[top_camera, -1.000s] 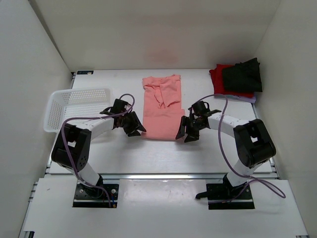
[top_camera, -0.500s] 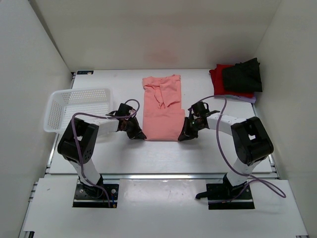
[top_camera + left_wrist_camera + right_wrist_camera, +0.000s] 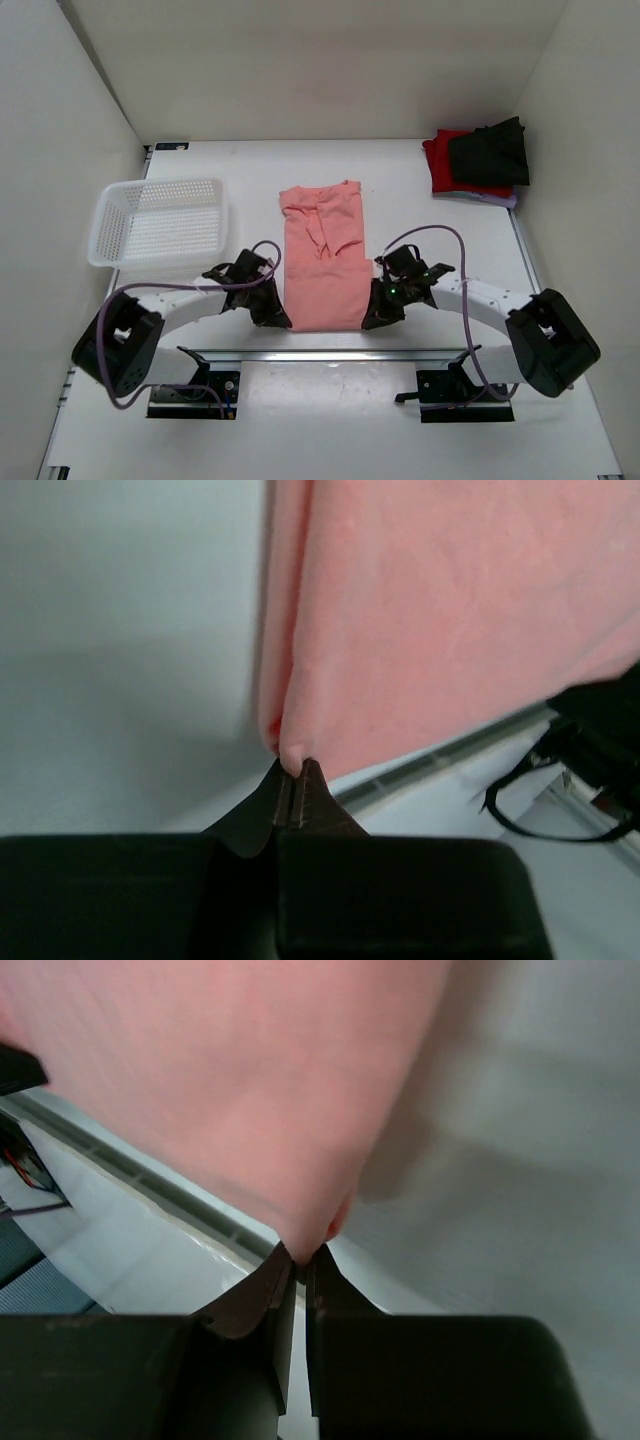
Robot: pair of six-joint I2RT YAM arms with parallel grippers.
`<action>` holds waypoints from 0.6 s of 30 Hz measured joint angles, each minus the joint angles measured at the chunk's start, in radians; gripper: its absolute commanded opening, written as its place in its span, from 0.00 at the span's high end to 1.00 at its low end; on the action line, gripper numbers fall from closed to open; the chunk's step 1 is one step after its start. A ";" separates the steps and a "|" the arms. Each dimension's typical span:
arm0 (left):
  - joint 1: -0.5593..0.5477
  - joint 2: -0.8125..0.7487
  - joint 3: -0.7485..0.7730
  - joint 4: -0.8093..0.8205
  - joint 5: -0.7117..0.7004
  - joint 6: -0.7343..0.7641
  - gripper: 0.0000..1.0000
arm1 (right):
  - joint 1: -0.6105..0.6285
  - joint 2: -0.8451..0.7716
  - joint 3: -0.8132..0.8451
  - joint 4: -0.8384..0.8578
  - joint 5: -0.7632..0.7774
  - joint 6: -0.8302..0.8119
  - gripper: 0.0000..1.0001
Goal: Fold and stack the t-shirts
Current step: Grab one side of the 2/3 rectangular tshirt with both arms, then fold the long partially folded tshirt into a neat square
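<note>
A salmon-pink t-shirt (image 3: 322, 262) lies as a long folded strip down the middle of the table, its hem near the front edge. My left gripper (image 3: 277, 318) is shut on its near left corner (image 3: 290, 748). My right gripper (image 3: 372, 318) is shut on its near right corner (image 3: 315, 1240). Both wrist views show pink cloth pinched between the fingertips and lifted a little. Folded red (image 3: 441, 165) and black (image 3: 490, 152) t-shirts sit stacked at the back right, over a pale lavender one (image 3: 500, 198).
A white lattice basket (image 3: 160, 222) stands at the left. The metal rail of the table's front edge (image 3: 320, 355) runs just under both grippers. White walls close in the table at the left, back and right.
Both grippers have closed on the pink shirt's near corners and pulled it toward the front edge. The whole shirt has slid nearer, and both arms have drawn back toward their bases.
</note>
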 measured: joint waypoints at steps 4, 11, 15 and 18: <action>-0.035 -0.152 -0.040 -0.046 -0.004 -0.064 1.00 | 0.002 -0.081 -0.055 -0.034 -0.010 0.030 1.00; 0.024 -0.251 0.029 -0.129 -0.014 -0.103 1.00 | -0.070 -0.108 0.047 -0.159 -0.062 -0.006 1.00; 0.092 -0.183 0.150 -0.154 -0.011 -0.092 1.00 | -0.145 -0.024 0.224 -0.228 -0.084 -0.067 1.00; 0.147 -0.095 0.264 -0.154 0.002 -0.070 1.00 | -0.199 0.077 0.376 -0.275 -0.096 -0.122 1.00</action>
